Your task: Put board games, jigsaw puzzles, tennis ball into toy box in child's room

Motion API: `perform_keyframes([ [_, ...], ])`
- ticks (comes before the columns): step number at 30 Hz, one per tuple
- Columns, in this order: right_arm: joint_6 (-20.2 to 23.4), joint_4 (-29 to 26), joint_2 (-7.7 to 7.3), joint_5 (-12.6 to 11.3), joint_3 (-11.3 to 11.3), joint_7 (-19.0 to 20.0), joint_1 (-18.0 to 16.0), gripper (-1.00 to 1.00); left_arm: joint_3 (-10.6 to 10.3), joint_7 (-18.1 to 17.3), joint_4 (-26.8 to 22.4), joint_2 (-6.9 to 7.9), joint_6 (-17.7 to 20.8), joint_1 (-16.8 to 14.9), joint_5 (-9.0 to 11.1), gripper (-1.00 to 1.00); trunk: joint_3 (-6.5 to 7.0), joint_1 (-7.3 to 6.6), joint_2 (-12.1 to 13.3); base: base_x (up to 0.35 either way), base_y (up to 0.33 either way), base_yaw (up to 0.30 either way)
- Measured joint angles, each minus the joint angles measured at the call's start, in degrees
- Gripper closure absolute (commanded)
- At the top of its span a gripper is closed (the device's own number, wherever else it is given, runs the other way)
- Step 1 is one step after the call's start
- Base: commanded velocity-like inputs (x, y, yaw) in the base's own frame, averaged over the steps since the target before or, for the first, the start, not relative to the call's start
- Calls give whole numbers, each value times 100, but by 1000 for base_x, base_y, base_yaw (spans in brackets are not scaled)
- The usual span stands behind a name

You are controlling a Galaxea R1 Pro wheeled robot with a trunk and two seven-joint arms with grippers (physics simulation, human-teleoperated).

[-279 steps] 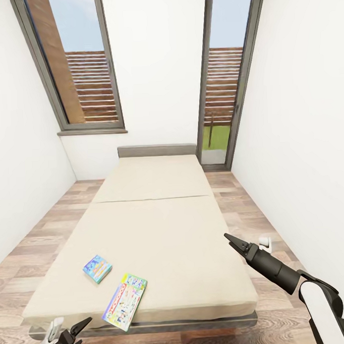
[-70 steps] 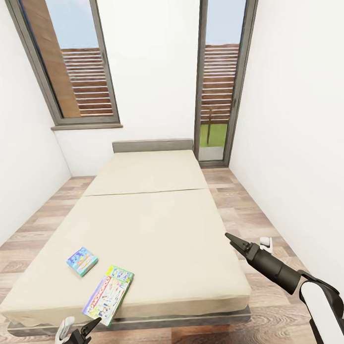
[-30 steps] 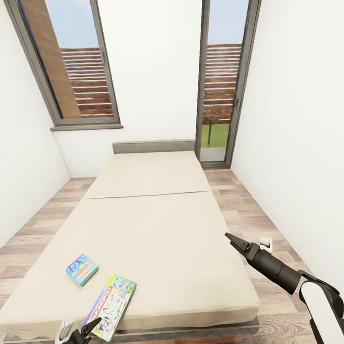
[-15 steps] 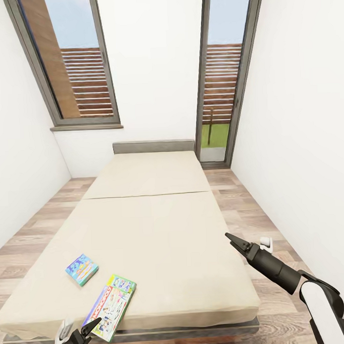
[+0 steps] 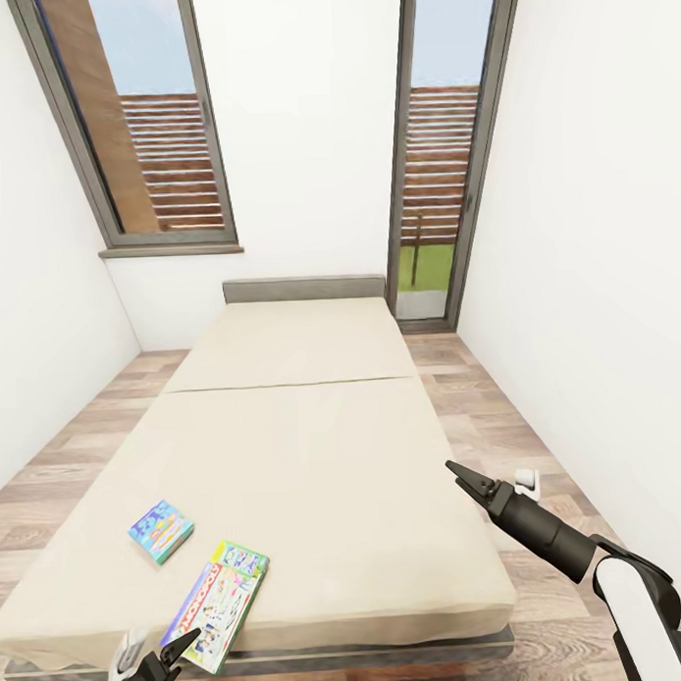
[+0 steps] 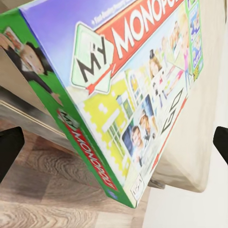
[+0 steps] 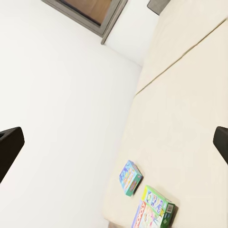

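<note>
left gripper (image 5: 175, 648) sits low at the bed's near edge, fingers spread wide, lined up on the big board game (image 5: 216, 605) that overhangs that edge, likely for an edge grab. left wrist view reads its monopoly lid. small blue game (image 5: 162, 530) lies just beyond. right gripper (image 5: 461, 476) hovers over the bed (image 5: 315, 449), also open. windows (image 5: 147, 131) at back.

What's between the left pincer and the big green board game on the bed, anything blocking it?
Nothing visible. The left pincer sits at the near edge of the bed, fingers spread wide, right by the green-edged board game, whose corner overhangs the mattress. The left wrist view shows only open air before the box.
</note>
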Motion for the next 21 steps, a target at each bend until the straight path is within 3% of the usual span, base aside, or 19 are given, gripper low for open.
perform_keyframes([
  [10,0,0,0,-2,-2,0,0,-100,0,-8,-3,0,0,0,5,-100,-1,1,-1,0,0,0],
  [15,0,0,0,0,0,0,0,-100,0,-9,-3,0,0,0,5,-100,-90,110,-201,0,0,0],
  [21,0,0,0,-2,-1,0,0,-100,0,-9,-1,0,0,0,5,-100,-90,110,-202,0,0,0],
])
